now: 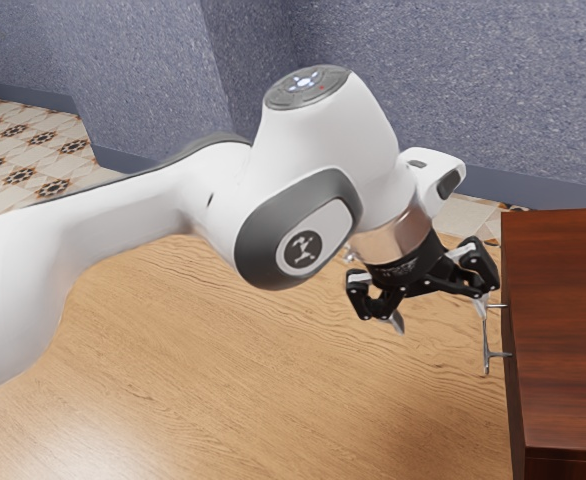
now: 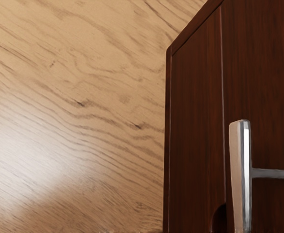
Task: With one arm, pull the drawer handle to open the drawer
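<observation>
A dark brown wooden cabinet (image 1: 563, 330) stands at the exterior view's right, its drawer front (image 2: 195, 126) facing the arm. A slim metal bar handle (image 1: 486, 342) stands off that front on two short posts, and the wrist view shows it close up as a silver handle (image 2: 240, 174). My black gripper (image 1: 440, 315) hangs open just short of the cabinet. Its farther fingertip (image 1: 481, 305) is right by the top of the handle, and nothing is held between the fingers. The drawer front looks flush with the cabinet.
A light wood-grain floor (image 1: 223, 380) spreads under the arm. Blue-grey walls (image 1: 493, 80) rise behind, and a patterned tile patch (image 1: 23, 150) lies at the exterior view's far left. My white arm (image 1: 123, 230) comes in from that side.
</observation>
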You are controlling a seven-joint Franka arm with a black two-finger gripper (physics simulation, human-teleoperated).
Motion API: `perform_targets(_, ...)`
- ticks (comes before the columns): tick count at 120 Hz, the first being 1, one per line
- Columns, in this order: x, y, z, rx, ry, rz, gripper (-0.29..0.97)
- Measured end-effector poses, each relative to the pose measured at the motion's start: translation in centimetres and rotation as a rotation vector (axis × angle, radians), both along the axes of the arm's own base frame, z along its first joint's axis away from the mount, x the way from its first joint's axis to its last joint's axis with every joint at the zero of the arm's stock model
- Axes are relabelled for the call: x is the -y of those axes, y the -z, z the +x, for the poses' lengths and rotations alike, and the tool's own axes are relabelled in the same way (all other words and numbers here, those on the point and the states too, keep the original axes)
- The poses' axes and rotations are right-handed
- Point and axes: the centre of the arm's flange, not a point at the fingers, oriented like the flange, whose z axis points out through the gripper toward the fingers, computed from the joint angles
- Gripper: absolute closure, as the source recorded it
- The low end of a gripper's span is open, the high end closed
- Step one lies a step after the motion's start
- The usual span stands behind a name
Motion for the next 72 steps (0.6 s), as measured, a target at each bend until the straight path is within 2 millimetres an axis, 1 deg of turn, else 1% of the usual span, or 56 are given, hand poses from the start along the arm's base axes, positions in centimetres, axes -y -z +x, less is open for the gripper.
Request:
perform_targets(30,0.6,0.1,0.1,0.021,0.027,0.0,0.0)
perform_targets(50,0.6,0.6,0.1,0.024,0.035,0.001,0.0)
perform_targets(66,1.4,0.8,-0.2,0.026,0.052,0.0,0.0)
perform_targets(72,1.4,1.2,-0.3,0.02,0.053,0.002,0.0)
